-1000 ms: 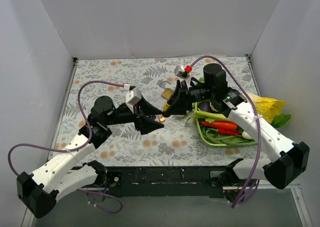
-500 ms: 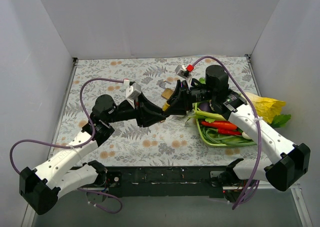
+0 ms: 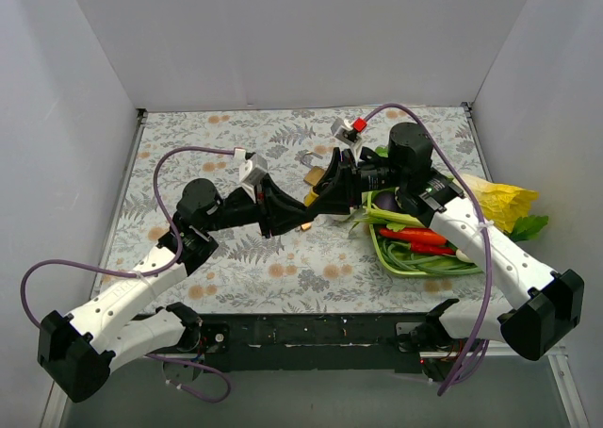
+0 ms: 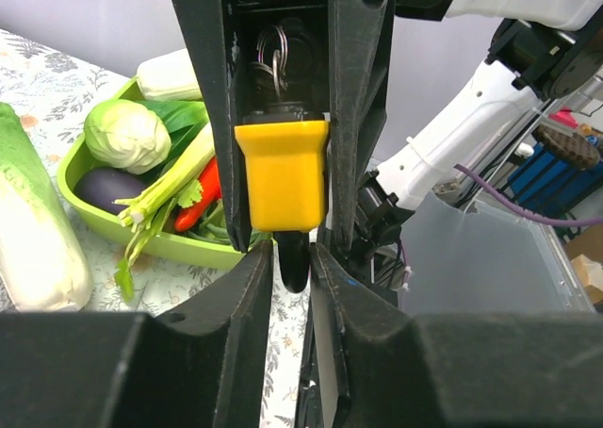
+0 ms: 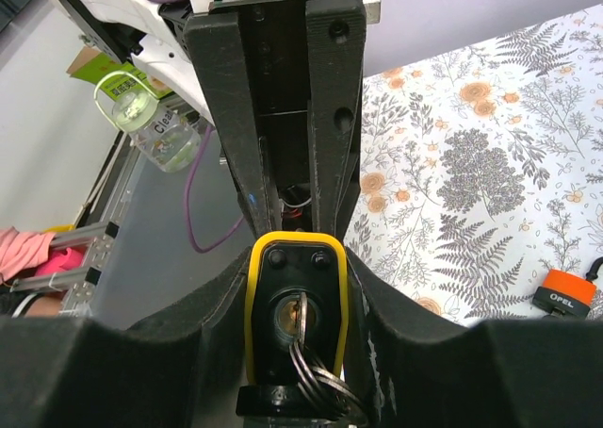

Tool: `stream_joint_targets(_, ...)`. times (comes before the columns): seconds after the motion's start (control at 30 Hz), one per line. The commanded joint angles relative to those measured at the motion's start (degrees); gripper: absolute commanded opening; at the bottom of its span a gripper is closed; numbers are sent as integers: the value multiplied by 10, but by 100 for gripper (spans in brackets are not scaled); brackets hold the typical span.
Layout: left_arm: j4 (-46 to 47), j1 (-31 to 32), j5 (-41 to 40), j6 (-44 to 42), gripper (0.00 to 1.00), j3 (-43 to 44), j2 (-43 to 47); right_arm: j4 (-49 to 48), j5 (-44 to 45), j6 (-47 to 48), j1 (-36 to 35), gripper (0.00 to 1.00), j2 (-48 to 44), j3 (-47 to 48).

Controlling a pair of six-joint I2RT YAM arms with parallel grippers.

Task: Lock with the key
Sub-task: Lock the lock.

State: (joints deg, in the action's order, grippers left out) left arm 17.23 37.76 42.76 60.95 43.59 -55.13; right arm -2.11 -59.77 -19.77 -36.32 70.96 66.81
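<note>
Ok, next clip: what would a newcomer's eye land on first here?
The face-off at the centre of the table: the right gripper clamps a yellow padlock with a key in it, nose to nose with the left gripper. Next, the green tray of vegetables on the right side.

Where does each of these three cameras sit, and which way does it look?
Top external: above and behind, looking down at the table; left arm and right arm show.
Left wrist: on the left arm, facing the yellow padlock; own fingers below.
Right wrist: on the right arm, facing its keyhole; right hand clamps the padlock.
Shared: the padlock, from opposite ends.
</note>
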Motion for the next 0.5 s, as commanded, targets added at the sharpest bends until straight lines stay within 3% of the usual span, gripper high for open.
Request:
stream_joint_targets(0.0, 18, -4, -30, 29, 21, -3, 4, -56, -7, -18, -6, 1, -21, -3)
stream_joint_targets(0.1, 17, -9, -37, 40, 17, -2, 6, -61, -4, -20, -9, 1, -18, -4)
stream_joint_targets(0.13, 18, -13, -37, 42, 12, -3, 6, -61, -4, -21, -10, 1, -18, -4)
stream_joint_targets(0.17, 18, -15, -37, 47, 0, -4, 6, -62, -3, -24, -10, 1, -15, -6)
stream_joint_targets(0.27, 16, -25, -37, 52, 0, -6, 11, -54, -5, -24, -10, 5, -7, -6)
stream_joint_targets(0.3, 7, -29, -33, 50, 0, -4, 15, -44, -6, -19, -10, 19, -6, 2)
stream_joint_targets(0.33, 0, -40, -30, 46, 0, -4, 20, -4, -8, 1, -7, 51, -2, 9)
stream_joint_targets(0.43, -55, -72, 9, -4, 0, -5, 43, 85, -8, 48, 14, 83, 9, 55)
stream_joint_targets(0.47, -78, -81, 14, -24, 0, -8, 52, 145, -14, 96, 29, 85, 16, 70)
